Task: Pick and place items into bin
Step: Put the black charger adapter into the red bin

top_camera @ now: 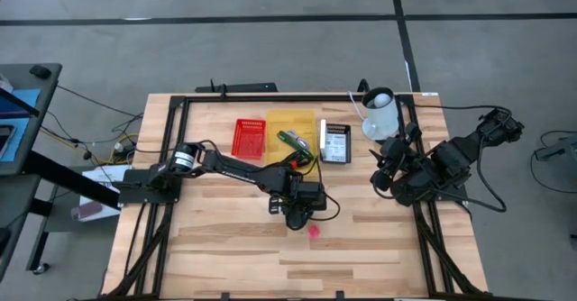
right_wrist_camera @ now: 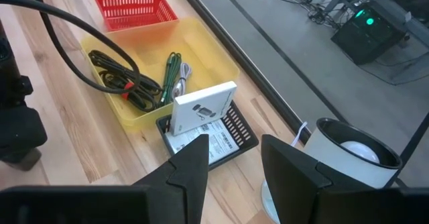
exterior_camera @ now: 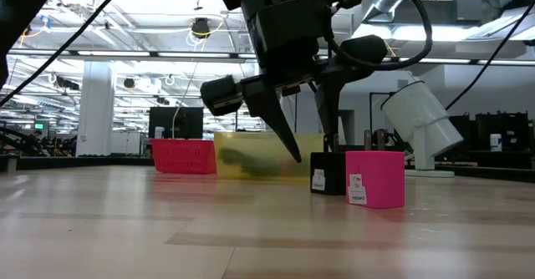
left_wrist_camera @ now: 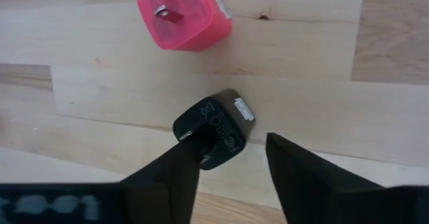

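High view: my left hand (top_camera: 298, 218) sits over the middle of the table (top_camera: 225, 247), arm reaching in from the left edge. A small pink charger (top_camera: 314, 232) lies just beside it, toward the near edge. A red basket (top_camera: 249, 138), a yellow bin (top_camera: 297, 121) and a black tray (top_camera: 335, 144) stand in a row near the far edge. A white lamp (top_camera: 380, 114) stands at the far right corner. My right hand (top_camera: 386, 177) waits near the right edge.

Low view: my left hand's fingers (exterior_camera: 280, 129) come down apart close to a black charger (exterior_camera: 328, 172) that stands on the table. The pink charger stands just beside it. Red basket, yellow bin and white lamp show behind.

Left wrist view: my fingers stand apart, not clamped. The black charger lies between them, touching one finger (left_wrist_camera: 171, 177), with a gap to the other. The pink charger, prongs visible, lies apart from it on the wood.

Right wrist view: my right hand's fingers (right_wrist_camera: 191, 167) are apart, holding nothing. The yellow bin holds a black-and-red cable (right_wrist_camera: 117, 76), a green cable (right_wrist_camera: 171, 73) and a white cable (right_wrist_camera: 181, 83). A white box (right_wrist_camera: 201, 110) stands tilted on the black tray. The red basket is just beside the bin.
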You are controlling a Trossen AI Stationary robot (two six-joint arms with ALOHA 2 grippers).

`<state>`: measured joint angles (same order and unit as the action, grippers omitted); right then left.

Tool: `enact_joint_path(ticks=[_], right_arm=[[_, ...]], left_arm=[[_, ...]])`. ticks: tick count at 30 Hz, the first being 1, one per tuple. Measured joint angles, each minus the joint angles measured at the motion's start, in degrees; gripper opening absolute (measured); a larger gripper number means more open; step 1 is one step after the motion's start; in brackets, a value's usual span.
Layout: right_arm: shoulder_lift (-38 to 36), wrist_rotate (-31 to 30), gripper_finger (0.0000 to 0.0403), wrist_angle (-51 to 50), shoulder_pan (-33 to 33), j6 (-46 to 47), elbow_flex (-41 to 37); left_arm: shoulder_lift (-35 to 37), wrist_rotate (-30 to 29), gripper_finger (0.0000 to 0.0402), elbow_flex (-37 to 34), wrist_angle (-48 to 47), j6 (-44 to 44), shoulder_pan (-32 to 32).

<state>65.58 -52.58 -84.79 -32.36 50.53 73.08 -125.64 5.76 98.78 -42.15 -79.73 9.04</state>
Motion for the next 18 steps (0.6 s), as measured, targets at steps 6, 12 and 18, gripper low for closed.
enact_joint_path(ticks=[6, 12, 18], right_arm=[[0.0, 0.0, 0.0131, 0.0, 0.0, 0.0, 0.0], [0.0, 0.0, 0.0131, 0.0, 0.0, 0.4, 0.0], [0.0, 0.0, 0.0131, 0.2, 0.0, 0.5, 0.0]], left_arm=[[0.1, -0.6, 0.0104, 0.1, -0.6, 1.0, 0.4], [0.2, -1.8, 0.0065, 0.1, -1.5, 1.7, 0.9], [0.1, -3.1, 0.0042, 1.3, -4.3, 3.4, 1.3]])
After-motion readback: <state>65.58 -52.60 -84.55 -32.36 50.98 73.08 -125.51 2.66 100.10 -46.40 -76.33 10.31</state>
